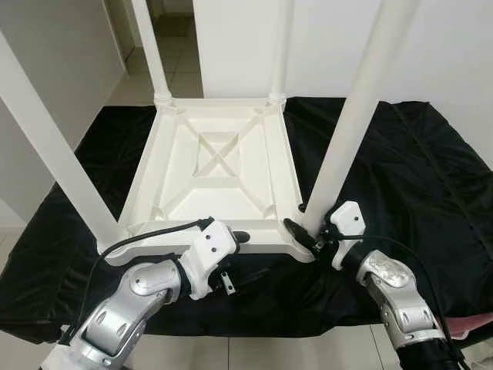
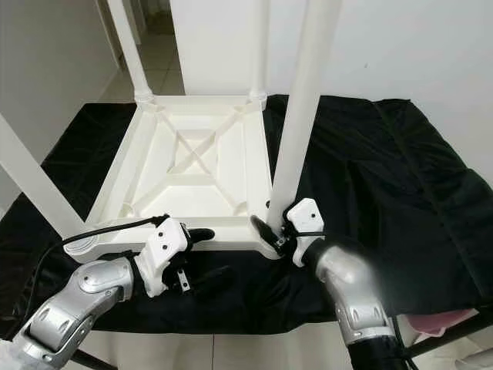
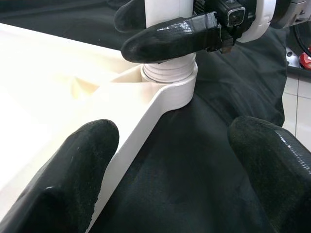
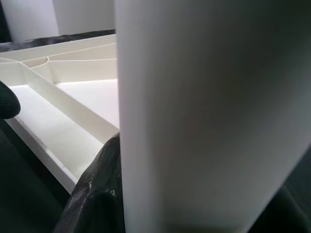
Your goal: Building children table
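Note:
A white plastic children's table (image 1: 216, 166) lies upside down on a black cloth, all its legs pointing up. My right gripper (image 1: 306, 231) is shut around the base of the near-right leg (image 1: 350, 116), just above its socket at the table's corner. In the right wrist view that leg (image 4: 209, 111) stands close between the fingers (image 4: 95, 194). My left gripper (image 1: 243, 258) is open at the table's near rim, left of that corner. In the left wrist view its fingers (image 3: 73, 179) are spread wide, with the rim (image 3: 146, 116) running between them towards the socket.
The black cloth (image 1: 416, 177) covers a low platform with free room on the right side. The near-left leg (image 1: 54, 154) and both far legs (image 1: 150, 50) rise steeply. Tiled floor and a doorway lie behind. Something pink (image 1: 471, 327) sits at the lower right.

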Robot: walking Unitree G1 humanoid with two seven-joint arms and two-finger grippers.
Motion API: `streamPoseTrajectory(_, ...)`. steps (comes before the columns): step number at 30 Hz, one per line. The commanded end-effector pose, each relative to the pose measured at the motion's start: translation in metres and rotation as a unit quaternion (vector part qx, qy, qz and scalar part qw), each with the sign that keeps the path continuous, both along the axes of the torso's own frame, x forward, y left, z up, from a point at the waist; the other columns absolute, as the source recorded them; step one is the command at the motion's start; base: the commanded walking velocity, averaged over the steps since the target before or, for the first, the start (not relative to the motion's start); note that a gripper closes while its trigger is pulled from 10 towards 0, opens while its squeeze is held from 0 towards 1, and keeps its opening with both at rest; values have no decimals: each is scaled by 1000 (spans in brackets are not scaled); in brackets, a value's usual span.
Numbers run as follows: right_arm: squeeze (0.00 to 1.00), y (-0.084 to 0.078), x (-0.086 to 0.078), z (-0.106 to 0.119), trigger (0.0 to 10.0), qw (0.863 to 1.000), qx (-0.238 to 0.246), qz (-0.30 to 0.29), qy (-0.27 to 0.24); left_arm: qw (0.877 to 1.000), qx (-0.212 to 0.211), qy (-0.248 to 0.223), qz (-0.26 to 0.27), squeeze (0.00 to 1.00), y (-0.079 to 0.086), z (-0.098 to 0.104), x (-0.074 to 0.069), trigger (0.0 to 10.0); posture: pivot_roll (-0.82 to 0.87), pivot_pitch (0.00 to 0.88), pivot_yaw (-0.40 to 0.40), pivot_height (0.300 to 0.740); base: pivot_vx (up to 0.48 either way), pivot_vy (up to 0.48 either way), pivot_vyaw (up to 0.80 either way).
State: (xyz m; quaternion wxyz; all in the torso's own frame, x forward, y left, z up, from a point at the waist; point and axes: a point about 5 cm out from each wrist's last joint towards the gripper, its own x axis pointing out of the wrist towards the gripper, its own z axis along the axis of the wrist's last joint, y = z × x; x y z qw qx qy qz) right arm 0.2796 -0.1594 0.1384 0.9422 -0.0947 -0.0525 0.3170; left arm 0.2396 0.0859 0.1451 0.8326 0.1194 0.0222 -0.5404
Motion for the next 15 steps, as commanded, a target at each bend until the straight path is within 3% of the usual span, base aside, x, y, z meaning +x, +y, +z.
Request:
streamPoseTrajectory(1, 0, -6, -2, -2, 10000, 998, 17, -52, 14, 1000, 6, 9, -18, 0, -1, -2, -5, 10000, -63, 28, 45, 740, 0, 0, 0)
streamPoseTrajectory(6, 0, 0, -3, -1, 10000, 993, 7, -116, 14, 1000, 7, 11, -20, 0, -1, -2, -6, 10000, -70, 37, 48, 740, 0, 0, 0)
streamPoseTrajectory(8, 0, 9, -8, -1, 10000, 991, 24, -129, 20, 1000, 7, 12, -19, 0, -1, -3, -6, 10000, -70, 37, 48, 740, 0, 0, 0)
streamPoseTrajectory(9, 0, 22, -14, -3, 10000, 986, 51, -154, 34, 1000, 6, 15, -19, 0, -2, -4, -5, 10000, -74, 41, 46, 740, 0, 0, 0)
streamPoseTrajectory(13, 0, 29, -19, -6, 10000, 981, 60, -177, 41, 1000, 5, 16, -19, 0, -2, -5, -6, 10000, -77, 44, 47, 740, 0, 0, 0)
streamPoseTrajectory(15, 0, 33, -20, -8, 10000, 973, 72, -214, 49, 1000, 3, 17, -19, 0, -3, -5, -7, 10000, -75, 45, 46, 740, 0, 0, 0)
